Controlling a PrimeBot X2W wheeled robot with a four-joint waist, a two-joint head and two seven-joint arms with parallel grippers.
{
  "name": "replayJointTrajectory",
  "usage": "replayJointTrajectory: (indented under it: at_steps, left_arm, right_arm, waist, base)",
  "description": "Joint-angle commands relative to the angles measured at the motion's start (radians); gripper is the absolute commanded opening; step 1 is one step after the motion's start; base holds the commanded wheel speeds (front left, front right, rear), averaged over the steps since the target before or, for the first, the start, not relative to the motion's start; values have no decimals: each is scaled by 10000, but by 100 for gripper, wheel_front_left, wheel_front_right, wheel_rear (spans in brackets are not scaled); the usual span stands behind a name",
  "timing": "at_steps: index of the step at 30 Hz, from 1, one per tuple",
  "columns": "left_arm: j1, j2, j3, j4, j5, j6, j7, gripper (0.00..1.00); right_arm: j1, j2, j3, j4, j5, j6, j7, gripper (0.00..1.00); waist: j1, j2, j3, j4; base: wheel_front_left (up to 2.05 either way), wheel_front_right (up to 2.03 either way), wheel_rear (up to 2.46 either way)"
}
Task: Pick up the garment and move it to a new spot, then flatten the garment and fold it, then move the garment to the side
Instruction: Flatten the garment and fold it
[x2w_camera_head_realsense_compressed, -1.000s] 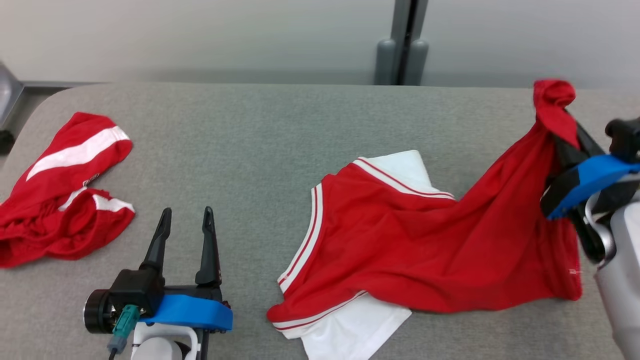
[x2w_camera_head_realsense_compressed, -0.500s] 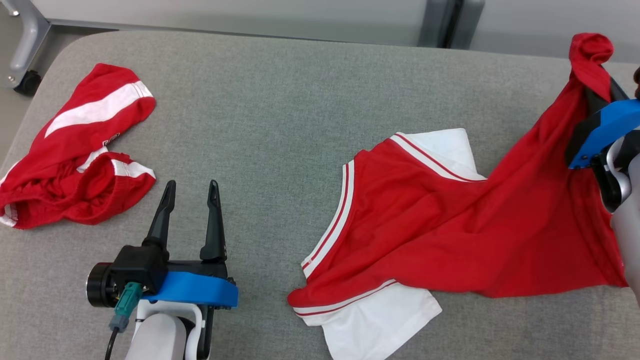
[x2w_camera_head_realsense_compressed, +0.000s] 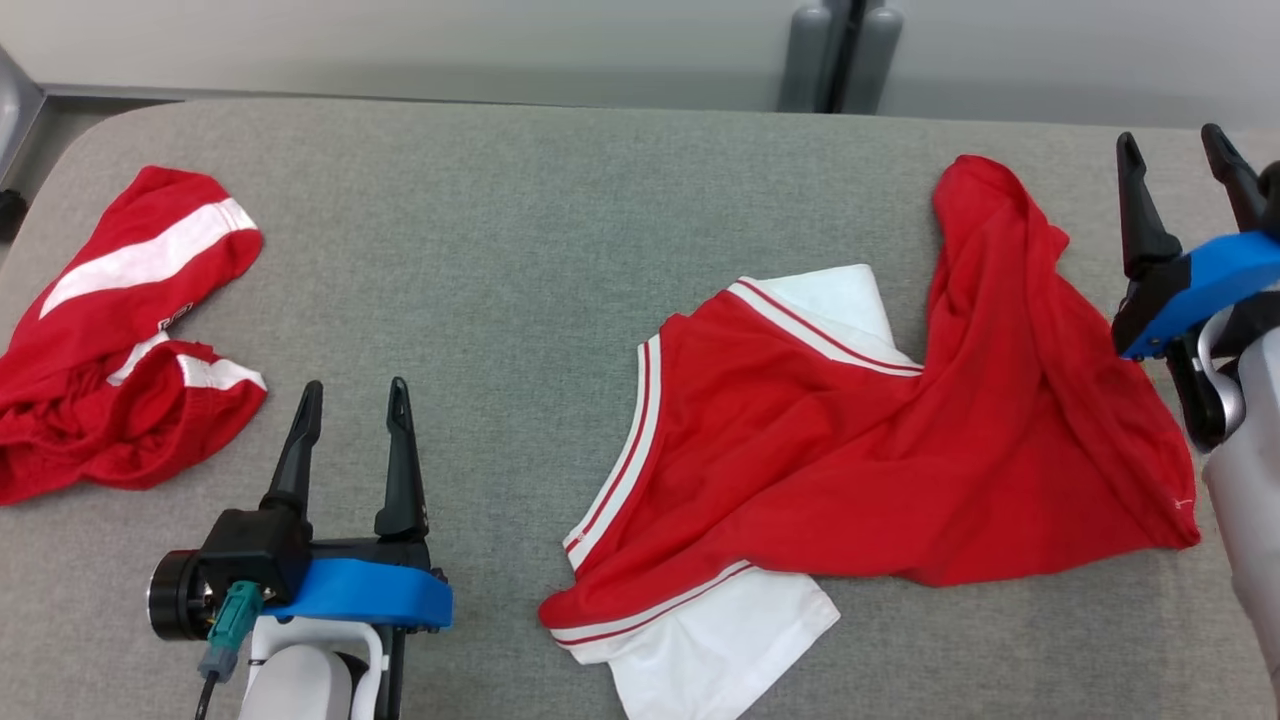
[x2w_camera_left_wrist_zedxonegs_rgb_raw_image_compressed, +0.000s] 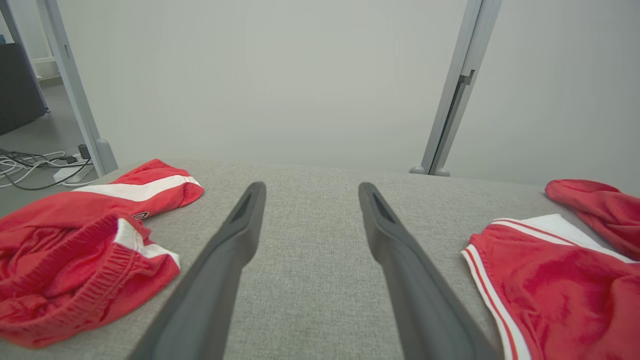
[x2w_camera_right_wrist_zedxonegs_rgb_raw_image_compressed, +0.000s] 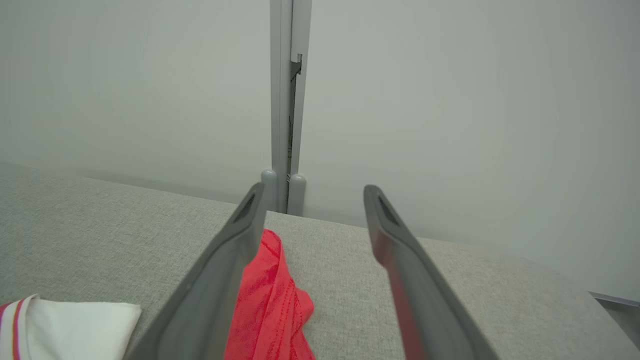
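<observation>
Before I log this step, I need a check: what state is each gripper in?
Left gripper: open, empty.
Right gripper: open, empty, beside the red jersey with white trim.

Just left of my right claw (x2w_camera_head_realsense_compressed: 1170, 138), the jersey (x2w_camera_head_realsense_compressed: 870, 450) is red with white panels and striped trim. Left of my left claw (x2w_camera_head_realsense_compressed: 355, 385), the shorts (x2w_camera_head_realsense_compressed: 120, 340) are red, white-striped.
</observation>
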Motion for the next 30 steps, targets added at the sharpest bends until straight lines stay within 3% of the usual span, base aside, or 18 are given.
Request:
replayJointTrajectory:
  at_steps: [1,8,15,30]
  left_arm:
    - [85,41,92,-12,54,-27,-47,100]
    - [610,170,394,-118,181,-8,-47,100]
    - [1089,277,625,-179,213,-53,-47,100]
    - [1242,361,585,-184,402,-68,-47,100]
  right_arm:
    - [462,-6,-116,-407,171,1,-43,100]
    - [2911,295,-554,-3228,640,1,-42,100]
    - [5386,1054,-749,-5415,491,1,-41,100]
    - [8721,2529,-1310,-9199,-385,1,1385,100]
  waist:
    - [-1,0,-278,-297]
    - [-1,0,-922,-877]
    - [-1,0,-1389,-1285]
    - [-1,0,-1685,-1329]
  base:
    - [0,0,0]
    - [0,0,0]
    - [0,0,0]
    - [0,0,0]
